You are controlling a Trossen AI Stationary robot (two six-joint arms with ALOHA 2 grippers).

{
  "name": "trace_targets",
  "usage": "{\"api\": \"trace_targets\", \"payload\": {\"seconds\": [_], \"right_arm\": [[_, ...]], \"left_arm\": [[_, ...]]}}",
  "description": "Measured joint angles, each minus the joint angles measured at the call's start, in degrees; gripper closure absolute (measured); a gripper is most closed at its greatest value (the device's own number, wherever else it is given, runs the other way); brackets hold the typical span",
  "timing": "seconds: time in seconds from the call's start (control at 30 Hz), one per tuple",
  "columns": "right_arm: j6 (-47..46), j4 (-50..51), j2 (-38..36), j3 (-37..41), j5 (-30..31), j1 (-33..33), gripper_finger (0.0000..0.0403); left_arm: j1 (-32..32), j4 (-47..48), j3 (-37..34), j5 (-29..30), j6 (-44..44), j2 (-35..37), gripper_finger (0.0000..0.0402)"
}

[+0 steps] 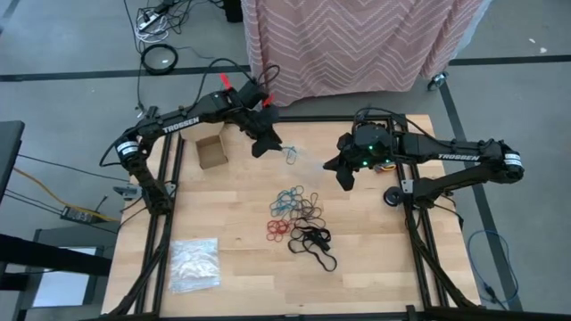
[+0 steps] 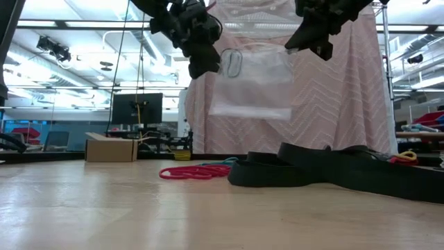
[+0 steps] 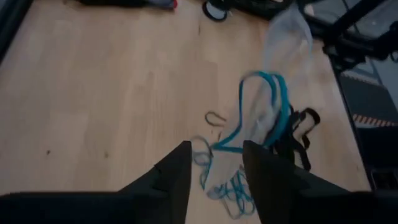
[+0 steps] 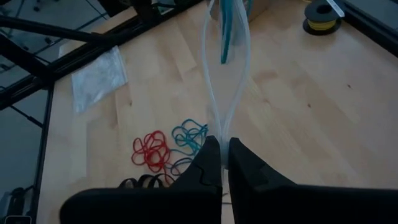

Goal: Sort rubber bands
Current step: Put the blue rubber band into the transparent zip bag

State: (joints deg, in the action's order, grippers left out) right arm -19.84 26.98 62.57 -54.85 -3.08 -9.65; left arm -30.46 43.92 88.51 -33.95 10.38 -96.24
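Note:
A clear plastic bag (image 2: 253, 83) hangs in the air between my two grippers, above the table's far middle. My right gripper (image 4: 224, 146) is shut on it. Blue-teal rubber bands (image 3: 268, 102) dangle at the bag's mouth in front of my left gripper (image 3: 216, 155), which is open. One strand's near end (image 3: 217, 147) lies between its fingertips. On the table lie loose piles of blue (image 1: 287, 201), red (image 1: 277, 229), tan-brown (image 1: 310, 210) and black (image 1: 314, 242) rubber bands. My left gripper stands with its fingers on either side of a blue strand; I cannot tell whether it touches the band. My right gripper pinches the bag's mouth edge (image 4: 219, 127) between its two fingers, slanting down from the table's right. The bag hangs clear of the table, its mouth spread into a loop.
A small cardboard box (image 1: 211, 152) stands at the far left. A second clear bag (image 1: 194, 264) lies flat at the near left. A wire spool (image 1: 391, 196) sits at the right edge. A pink patterned cloth (image 1: 357, 40) hangs beyond the far edge.

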Motion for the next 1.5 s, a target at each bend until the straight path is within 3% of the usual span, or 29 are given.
{"api": "trace_targets", "payload": {"seconds": [0.27,0.63,0.9,1.13,1.33,1.5], "right_arm": [[0.0,-0.42,0.0,0.0,0.0,0.0,0.0403],[-1.0,-2.05,0.0,0.0,0.88,-0.33,0.0403],[-1.05,-3.26,0.02,0.0,1.09,-0.35,0.0403],[-1.06,-3.78,0.02,0.0,1.11,-0.35,0.0403],[-1.07,-3.78,0.02,0.0,1.37,-0.35,0.0403],[-1.07,-3.08,0.02,0.0,2.44,-0.35,0.0403]], "left_arm": [[-0.13,-0.73,0.02,2.22,1.33,4.61,0.0287],[6.72,-4.15,0.02,17.28,4.09,4.95,0.0283],[7.76,-4.73,0.02,23.32,3.13,5.07,0.0285],[7.72,-6.74,0.02,23.78,2.5,5.07,0.0321],[7.76,-7.25,0.02,25.0,1.14,5.07,0.0389],[7.76,-6.96,0.02,25.09,-0.33,6.15,0.0396]]}}
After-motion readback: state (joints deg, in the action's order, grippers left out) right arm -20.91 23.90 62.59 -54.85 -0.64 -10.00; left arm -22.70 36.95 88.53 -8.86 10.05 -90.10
